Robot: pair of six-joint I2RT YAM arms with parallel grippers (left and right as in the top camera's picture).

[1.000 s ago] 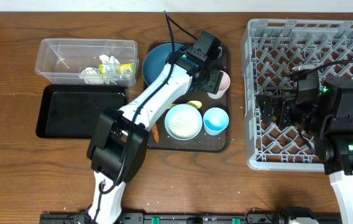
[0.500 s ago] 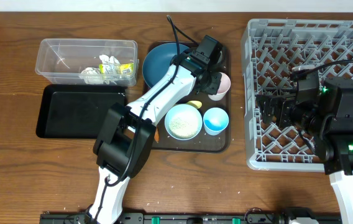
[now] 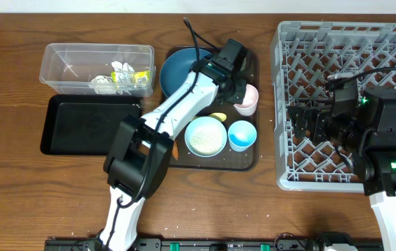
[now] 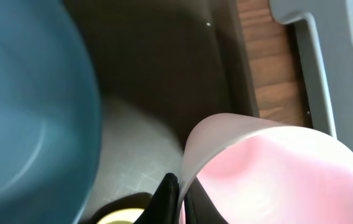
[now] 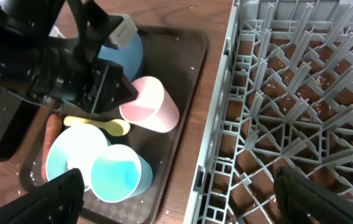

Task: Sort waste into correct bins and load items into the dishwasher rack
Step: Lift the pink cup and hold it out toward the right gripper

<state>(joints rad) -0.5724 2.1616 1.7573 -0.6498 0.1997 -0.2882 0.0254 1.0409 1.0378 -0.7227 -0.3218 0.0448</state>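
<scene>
Pinching the rim of the pale pink cup (image 3: 247, 99), the left gripper (image 3: 238, 92) is clamped shut on it. The cup sits tilted at the right rear of the dark brown serving tray (image 3: 249, 157), beside the dark blue plate (image 3: 177, 73). Lifted or resting: cannot tell. The right gripper (image 3: 298, 123) is spread wide and empty over the dishwasher rack (image 3: 282, 162).
</scene>
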